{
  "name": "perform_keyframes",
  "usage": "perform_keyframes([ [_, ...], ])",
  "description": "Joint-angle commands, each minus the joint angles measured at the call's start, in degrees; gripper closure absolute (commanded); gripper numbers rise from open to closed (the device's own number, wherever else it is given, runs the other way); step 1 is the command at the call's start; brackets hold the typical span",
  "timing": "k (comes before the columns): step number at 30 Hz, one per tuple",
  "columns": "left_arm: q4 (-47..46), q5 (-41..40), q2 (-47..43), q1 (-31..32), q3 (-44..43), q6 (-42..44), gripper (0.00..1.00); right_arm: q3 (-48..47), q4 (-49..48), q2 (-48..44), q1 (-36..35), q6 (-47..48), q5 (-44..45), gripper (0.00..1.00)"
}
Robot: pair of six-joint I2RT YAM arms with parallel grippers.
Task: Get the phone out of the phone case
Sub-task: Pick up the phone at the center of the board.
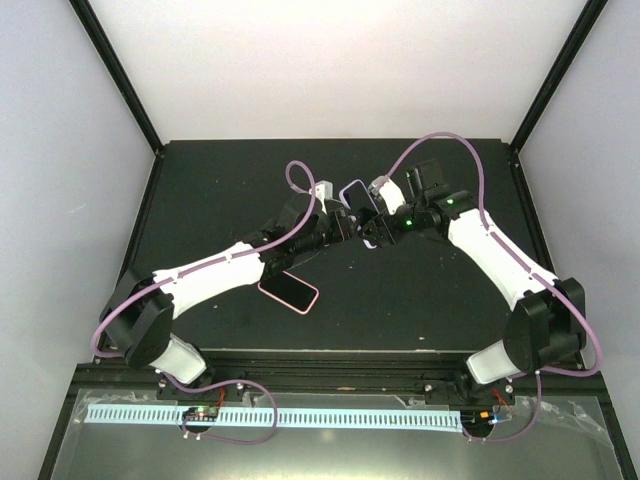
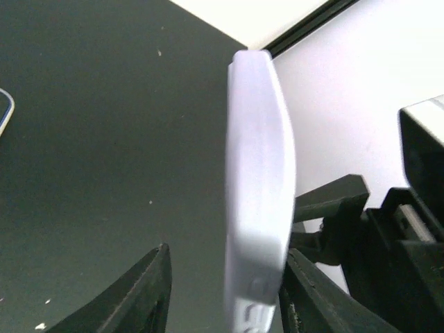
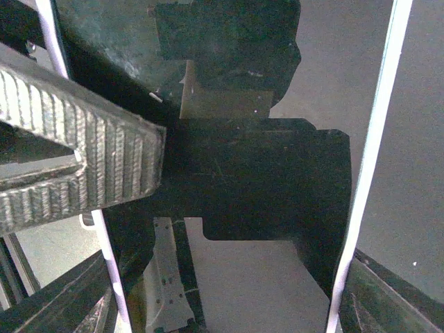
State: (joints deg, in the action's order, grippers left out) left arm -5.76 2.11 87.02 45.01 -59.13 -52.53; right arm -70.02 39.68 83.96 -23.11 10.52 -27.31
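Above mid-table, the right gripper [image 3: 225,281] pinches the lavender phone case [image 1: 354,190] across its width; the left gripper [image 2: 227,257], spread around its edge, should clamp next, then pry.

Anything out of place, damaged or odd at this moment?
Nothing spilled or broken. One oddity: a dark phone-shaped slab with a pink rim lies flat on the black table, partly under the left arm, while the lavender phone case is held off the table by the right gripper.
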Motion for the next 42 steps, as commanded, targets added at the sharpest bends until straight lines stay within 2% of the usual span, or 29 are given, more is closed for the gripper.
perform_keyframes([
  [1, -5.67, -1.12, 0.54, 0.16, -1.67, -0.75, 0.59, -0.16, -3.87, -1.87, -1.07, -0.72, -0.33, 0.43],
  [6, -6.31, -0.44, 1.78, -0.09, -3.25, 0.14, 0.66, 0.6, -4.2, -2.66, -1.88, -0.67, 0.64, 0.43],
  [10, -7.21, 1.97, 2.7, -0.19, -4.07, 0.32, 0.81, 1.56, -4.55, -3.89, -2.28, -0.75, 2.0, 0.43],
  [12, -7.6, 2.74, 2.34, -0.28, -3.79, 0.44, 0.92, 1.84, -4.26, -4.34, -2.33, -0.49, 2.1, 0.41],
  [14, -7.68, 3.43, 1.42, -0.6, -3.27, 0.92, 0.98, 2.05, -3.69, -4.71, -2.25, -0.22, 1.59, 0.3],
  [16, -7.08, 4.43, -0.14, -1.35, -2.62, 2.2, 0.98, 1.89, -2.45, -4.98, -2.29, 0.24, 0.55, 0.13],
  [17, -6.4, 5.11, -1.59, -1.79, -2.22, 3.16, 0.98, 1.82, -1.62, -5.15, -2.29, 0.65, -0.41, 0.02],
  [18, -5.42, 5.71, -3.01, -2.41, -1.76, 4.39, 0.98, 1.93, -1.06, -5.45, -2.29, 0.94, -1.35, 0.01],
  [23, 3.36, 9.4, -11.18, -6.19, 0.99, 13.42, 0.98, 5.22, -1.84, -7.84, -2.3, 2.84, -7.3, 0.0],
  [29, 10.53, 21.97, -21.89, -9.95, 4.68, 27.53, 0.99, 4.92, 3.15, -7.28, -2.28, 10.94, -19.32, 0.0],
  [32, 10.12, 29.59, -26.5, -10.57, 6.27, 32.64, 0.98, 3.22, 7.33, -6.56, -2.29, 15.08, -23.71, 0.05],
  [36, 8.63, 36.32, -29.82, -10.72, 7.19, 34.62, 0.99, 1.67, 7.76, -6.72, -2.42, 15.63, -25.54, 0.1],
  [42, 5.08, 41.3, -31.32, -10.86, 7.95, 33.12, 0.98, 1.73, 5.7, -7.92, -3.01, 15.88, -30.06, 0.17],
])
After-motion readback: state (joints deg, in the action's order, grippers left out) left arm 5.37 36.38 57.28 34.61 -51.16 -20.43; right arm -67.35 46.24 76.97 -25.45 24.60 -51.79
